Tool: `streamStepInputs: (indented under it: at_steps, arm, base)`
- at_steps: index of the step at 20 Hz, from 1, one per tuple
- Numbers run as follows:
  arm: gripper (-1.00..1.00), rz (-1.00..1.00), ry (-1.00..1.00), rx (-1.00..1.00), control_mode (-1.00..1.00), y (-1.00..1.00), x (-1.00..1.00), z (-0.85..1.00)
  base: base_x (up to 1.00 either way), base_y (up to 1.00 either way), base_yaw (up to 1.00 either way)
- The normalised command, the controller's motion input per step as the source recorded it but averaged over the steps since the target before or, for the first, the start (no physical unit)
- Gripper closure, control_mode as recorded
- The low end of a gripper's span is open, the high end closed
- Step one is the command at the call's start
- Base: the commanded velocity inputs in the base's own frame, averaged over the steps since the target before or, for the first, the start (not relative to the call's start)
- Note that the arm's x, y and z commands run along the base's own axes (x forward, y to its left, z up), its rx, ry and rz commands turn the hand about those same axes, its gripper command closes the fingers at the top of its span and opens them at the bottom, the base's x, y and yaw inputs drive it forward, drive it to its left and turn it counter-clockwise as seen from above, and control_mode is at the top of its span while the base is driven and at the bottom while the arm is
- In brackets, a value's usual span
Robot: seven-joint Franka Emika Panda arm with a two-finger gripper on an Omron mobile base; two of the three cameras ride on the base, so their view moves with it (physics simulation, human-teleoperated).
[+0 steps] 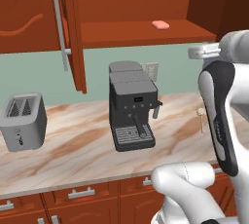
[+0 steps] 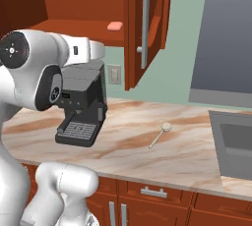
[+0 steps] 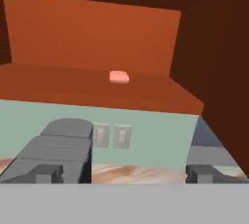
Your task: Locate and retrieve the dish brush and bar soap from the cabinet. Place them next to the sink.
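cabinet (image 1: 73,33): door open
dish brush (image 2: 161,133): on counter (image 2: 138,156) nr sink (image 2: 236,144), done
bar soap (image 3: 119,76): on shelf, pending
end effector (image 3: 125,173): spread, empty, facing soap

Two base views flanking the arm, sharing the counter (image 1: 73,145); hand view facing the cabinet (image 3: 87,38).

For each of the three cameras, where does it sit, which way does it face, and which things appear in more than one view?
Left base view: behind the arm's left, facing the counter, coffee machine and toaster; arm at right.
Right base view: behind its right, facing the dish brush and sink; arm at left.
Hand view: on the hand, facing the open cabinet; gripper open.
Shared: the bar soap on the cabinet shelf shows in all three.
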Motion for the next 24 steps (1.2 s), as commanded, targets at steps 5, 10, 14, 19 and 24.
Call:
streamStepInputs:
  at_steps: [5,10,14,19,24]
  arm:
    - [-1.00,0.00,0.01,-0.09,-1.00,0.33,0.06,0.09]
    - [-1.00,-0.01,0.01,-0.01,-1.00,0.31,0.19,0.21]
    - [-1.00,-0.03,-0.01,0.01,-1.00,0.04,0.38,0.12]
    - [-1.00,-0.08,-0.01,0.02,-1.00,0.00,0.40,-0.03]
    - [-1.00,-0.01,0.05,0.00,-1.00,0.00,0.55,0.03]
  base:
    - [0.00,0.00,0.00]
    - [0.00,0.00,0.00]
    - [0.00,0.00,0.00]
    - [0.00,0.00,0.00]
    - [0.00,0.00,0.00]
